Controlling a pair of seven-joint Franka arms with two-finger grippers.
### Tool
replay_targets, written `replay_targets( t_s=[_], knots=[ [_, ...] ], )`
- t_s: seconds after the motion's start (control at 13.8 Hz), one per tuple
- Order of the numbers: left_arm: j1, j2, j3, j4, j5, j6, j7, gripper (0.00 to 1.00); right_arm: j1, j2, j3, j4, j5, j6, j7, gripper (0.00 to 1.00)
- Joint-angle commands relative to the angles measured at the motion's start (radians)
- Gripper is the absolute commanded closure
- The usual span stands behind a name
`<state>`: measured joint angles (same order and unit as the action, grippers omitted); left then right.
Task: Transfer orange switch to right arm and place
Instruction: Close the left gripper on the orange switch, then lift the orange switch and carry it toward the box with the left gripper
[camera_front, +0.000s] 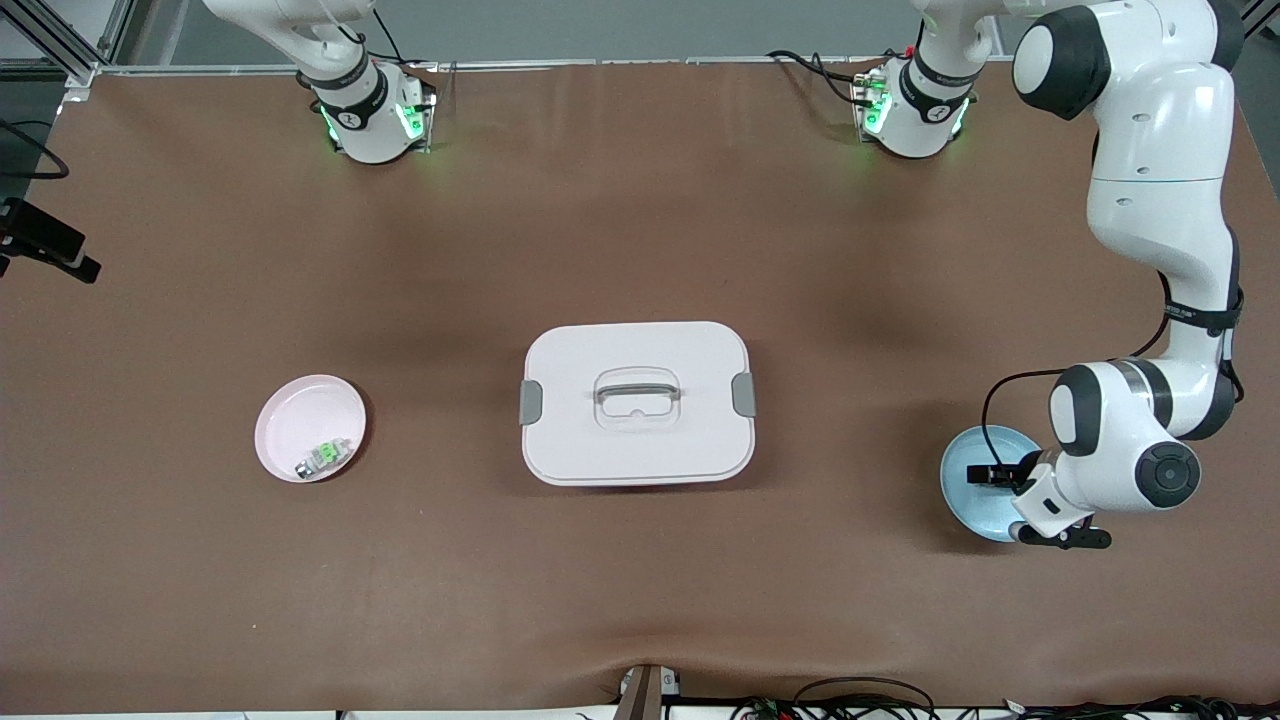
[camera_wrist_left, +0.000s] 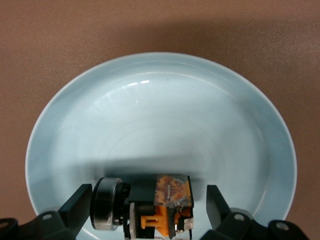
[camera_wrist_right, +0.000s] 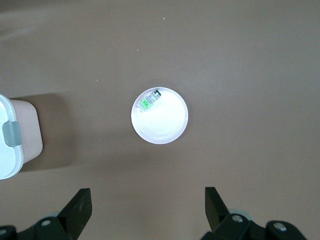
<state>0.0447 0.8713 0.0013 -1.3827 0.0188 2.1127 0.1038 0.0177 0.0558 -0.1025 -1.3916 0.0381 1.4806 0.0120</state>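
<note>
While a brown, matte covering (camera_front: 640, 220) is spread over the whole table and lies smooth and flat along the lower edge of the front view, metal frame rails (camera_front: 60, 40) are seen at the upper left of that frame and loose cables (camera_front: 860, 700) along its bottom edge. A pale blue plate (camera_front: 960, 495), round, smooth and glossy, is set at the lower right of the front view, toward the left arm's end of the table. In it the orange switch (camera_wrist_left: 167, 205) is seen in the left wrist view, low in that frame: a small black block with a translucent orange middle, joined to a dark round collar. The left gripper (camera_wrist_left: 149, 205) is lowered over this plate, its fingers (camera_wrist_left: 77, 207) spread wide on either side of the switch and apart from it, so nothing is held. A white lidded box (camera_front: 637, 402), rounded-rectangular with grey side clasps and a clear recessed handle, is placed at the centre of the front view. A pink plate (camera_front: 290, 415), round and shallow, lies at the lower left of centre, toward the right arm's end of the table; a small green-and-silver piece (camera_front: 322, 458) is kept in it, near the rim. The right gripper (camera_wrist_right: 147, 210) is held high above the bare covering near the pink plate, its fingers wide apart and empty, and the right arm is waiting.
</note>
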Motion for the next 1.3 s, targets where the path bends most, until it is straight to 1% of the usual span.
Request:
replay_targets(
  t_s=[0.0,0.07,0.22,0.36,0.43,0.58,0.79,0.87,1.01,1.23],
  knots=[
    [0.001,0.001,-0.003,0.002,0.006,-0.008,0.002,0.0,-0.008,-0.007,0.004,0.005,-0.001,-0.013,0.006,0.0],
    [0.003,0.0,-0.004,0.002,0.001,-0.008,-0.003,0.06,-0.008,-0.008,0.004,0.005,-0.001,-0.013,0.006,0.0],
    [0.006,0.0,-0.004,0.002,-0.006,-0.008,-0.004,0.33,-0.01,-0.007,0.004,0.005,-0.001,-0.013,0.006,0.0],
    [0.007,-0.002,-0.004,0.002,-0.008,-0.011,-0.018,0.57,-0.01,-0.008,0.004,0.005,-0.001,-0.013,0.008,0.0],
    [0.009,-0.002,-0.004,0.002,-0.008,-0.011,-0.035,0.73,-0.01,-0.007,0.004,0.005,-0.001,-0.013,0.008,0.0],
    [0.012,-0.003,-0.004,0.002,-0.008,-0.013,-0.047,0.8,-0.01,-0.008,0.004,0.005,-0.001,-0.013,0.008,0.0],
    [0.017,-0.024,-0.004,-0.007,-0.014,-0.031,-0.053,0.8,-0.012,-0.007,0.004,0.005,-0.001,-0.013,0.008,0.0],
    [0.023,-0.058,-0.004,-0.009,-0.014,-0.075,-0.058,0.8,-0.013,-0.008,0.004,0.005,-0.001,-0.013,0.009,0.0],
    [0.029,-0.15,-0.006,-0.004,-0.022,-0.218,-0.108,0.79,-0.012,-0.008,0.004,0.005,-0.001,-0.013,0.008,0.0],
    [0.026,-0.286,-0.004,-0.001,-0.091,-0.357,-0.234,0.78,-0.012,-0.007,0.004,0.005,-0.001,-0.011,0.008,0.0]
  ],
)
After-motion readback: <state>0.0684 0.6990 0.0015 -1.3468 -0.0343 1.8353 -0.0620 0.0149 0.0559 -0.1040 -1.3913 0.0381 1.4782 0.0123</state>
